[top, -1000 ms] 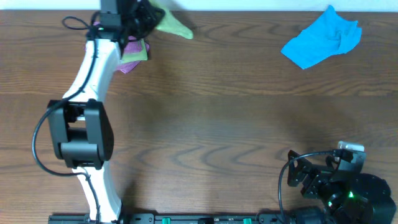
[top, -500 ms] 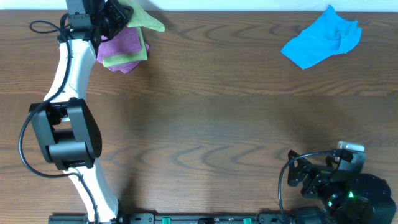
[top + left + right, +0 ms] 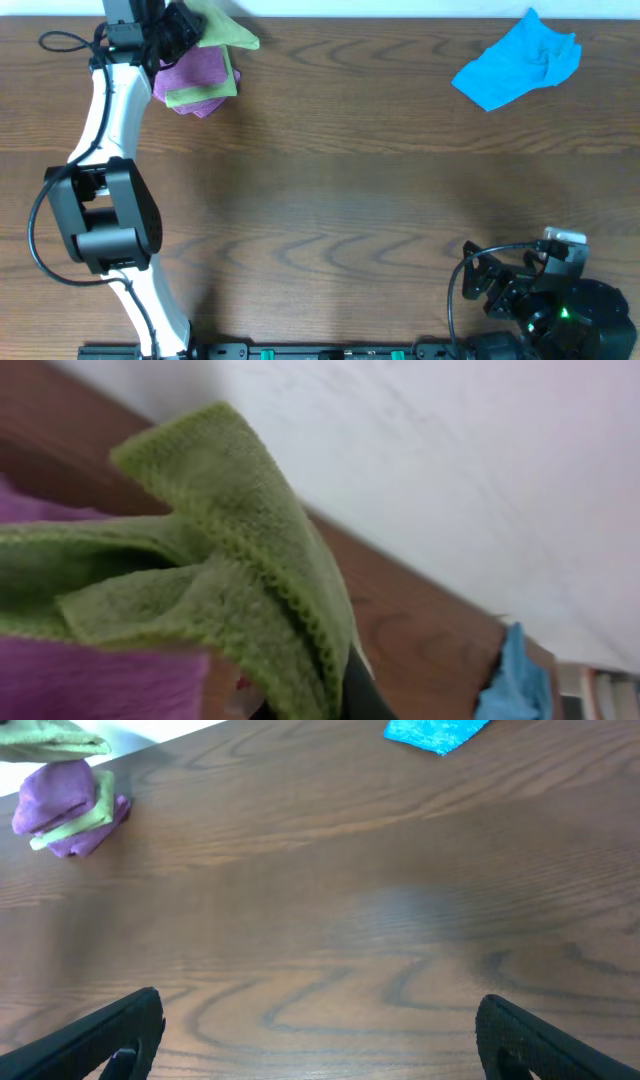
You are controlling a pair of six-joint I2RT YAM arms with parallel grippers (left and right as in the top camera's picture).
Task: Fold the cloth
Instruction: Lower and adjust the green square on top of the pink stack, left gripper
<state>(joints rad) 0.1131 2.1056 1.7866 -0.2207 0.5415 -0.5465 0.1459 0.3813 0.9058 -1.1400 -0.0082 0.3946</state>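
Note:
The cloth (image 3: 228,30), a yellow-green terry piece, hangs bunched at the table's far-left back edge, lifted over the wood. My left gripper (image 3: 183,24) is shut on the cloth; in the left wrist view the fuzzy green folds (image 3: 235,595) fill much of the frame's left side and cover the jaws, with only a dark finger (image 3: 358,695) showing. My right gripper (image 3: 320,1040) stands open and empty above bare wood at the near right (image 3: 500,285). The cloth (image 3: 40,735) also shows at the right wrist view's top left corner.
A small stack of purple and green folded cloths (image 3: 195,80) lies just in front of the held cloth. A crumpled bright blue cloth (image 3: 520,62) lies at the back right. The white wall runs along the table's back edge (image 3: 400,18).
My left arm has swung left with the cloth, uncovering the purple and green stack; in the last half second it barely moved. The right arm has stayed still.

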